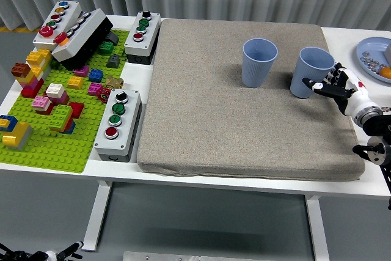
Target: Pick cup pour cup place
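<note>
A white counter (244,181) before grey pleated curtains carries a coarse beige mat (238,108). Two smooth blue tapered cups stand near the mat's far right corner: the left cup (259,62) alone, the right cup (311,72) tilted, touched by the right hand (335,84).

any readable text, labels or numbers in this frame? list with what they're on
None readable.
Button boxes: coloured buttons only; any legends too small to read.
Blue cups: plain, no print visible.
Toy bricks on the green baseplate: no lettering resolvable.
Plate at right edge: no markings visible.
</note>
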Controlling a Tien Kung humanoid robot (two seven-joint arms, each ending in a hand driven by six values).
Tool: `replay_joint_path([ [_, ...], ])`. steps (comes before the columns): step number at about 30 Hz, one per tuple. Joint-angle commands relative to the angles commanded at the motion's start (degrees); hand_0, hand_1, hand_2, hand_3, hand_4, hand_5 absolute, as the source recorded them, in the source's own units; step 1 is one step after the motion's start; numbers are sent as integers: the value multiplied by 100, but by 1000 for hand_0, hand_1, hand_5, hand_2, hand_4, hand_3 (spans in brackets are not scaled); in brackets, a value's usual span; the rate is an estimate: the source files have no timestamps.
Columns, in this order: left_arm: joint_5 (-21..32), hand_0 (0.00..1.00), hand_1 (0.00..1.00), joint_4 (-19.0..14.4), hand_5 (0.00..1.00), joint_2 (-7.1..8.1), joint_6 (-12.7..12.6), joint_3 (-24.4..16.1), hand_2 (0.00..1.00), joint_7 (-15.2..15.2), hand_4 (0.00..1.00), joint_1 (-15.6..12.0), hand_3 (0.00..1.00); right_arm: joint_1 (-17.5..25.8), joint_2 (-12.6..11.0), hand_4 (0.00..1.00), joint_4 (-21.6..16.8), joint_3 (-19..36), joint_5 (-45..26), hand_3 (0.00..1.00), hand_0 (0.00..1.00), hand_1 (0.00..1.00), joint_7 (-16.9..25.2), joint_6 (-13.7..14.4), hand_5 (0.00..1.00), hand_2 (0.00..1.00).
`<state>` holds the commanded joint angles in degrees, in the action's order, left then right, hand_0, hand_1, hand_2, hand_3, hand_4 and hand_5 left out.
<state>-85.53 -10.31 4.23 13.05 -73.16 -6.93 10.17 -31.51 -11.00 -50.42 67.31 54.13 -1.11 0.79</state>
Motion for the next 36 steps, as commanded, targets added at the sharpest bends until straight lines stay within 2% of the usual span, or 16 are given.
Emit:
replay_joint_path([
  [12,-45,851,859,0,998,0,-2,-87,884,-1,595,-34,782,181,-113,817,-270,106,51,998,983,945,-72,-42,209,998],
  [25,-93,851,859,0,998,-10,1,-193,884,-7,594,-41,783,484,-335,818,-986,196,117,998,984,944,-162,-111,212,998],
  [36,-71,851,858,0,998,-8,15,-219,884,-4,594,-43,782,761,-567,817,-1364,391,176,998,984,944,-227,-129,218,998],
])
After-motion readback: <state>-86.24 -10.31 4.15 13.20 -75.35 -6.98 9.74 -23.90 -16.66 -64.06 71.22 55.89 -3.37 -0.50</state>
